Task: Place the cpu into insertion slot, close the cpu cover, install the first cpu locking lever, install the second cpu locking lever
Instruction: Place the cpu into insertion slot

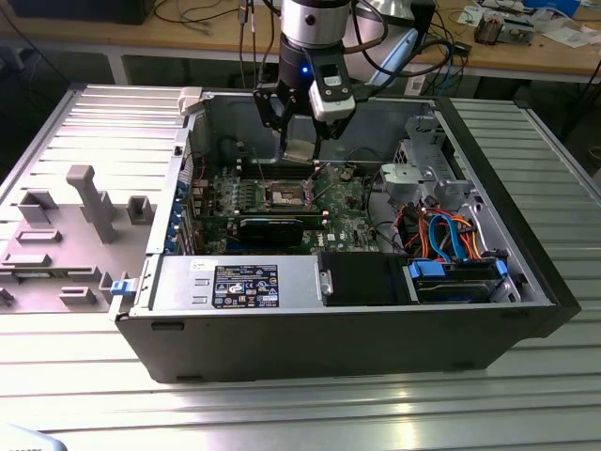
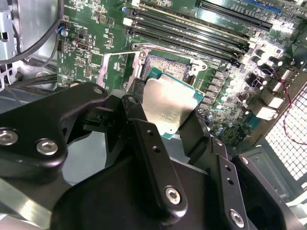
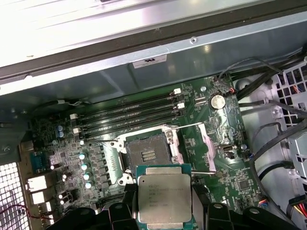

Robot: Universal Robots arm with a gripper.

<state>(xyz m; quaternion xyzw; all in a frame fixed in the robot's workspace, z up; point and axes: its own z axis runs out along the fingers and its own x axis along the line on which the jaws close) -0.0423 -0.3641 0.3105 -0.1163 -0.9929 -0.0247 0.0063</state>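
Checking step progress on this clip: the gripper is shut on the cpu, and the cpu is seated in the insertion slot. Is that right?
Not quite. The gripper is shut on the cpu, but the cpu is not seated. In the first wrist view it is held in the air, apart from the insertion slot, whose centre lies bare.

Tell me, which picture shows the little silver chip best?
The first wrist view: the cpu faces the camera, its metal top showing between the jaws. The second wrist view shows it slanted and partly hidden; the exterior view, tiny.
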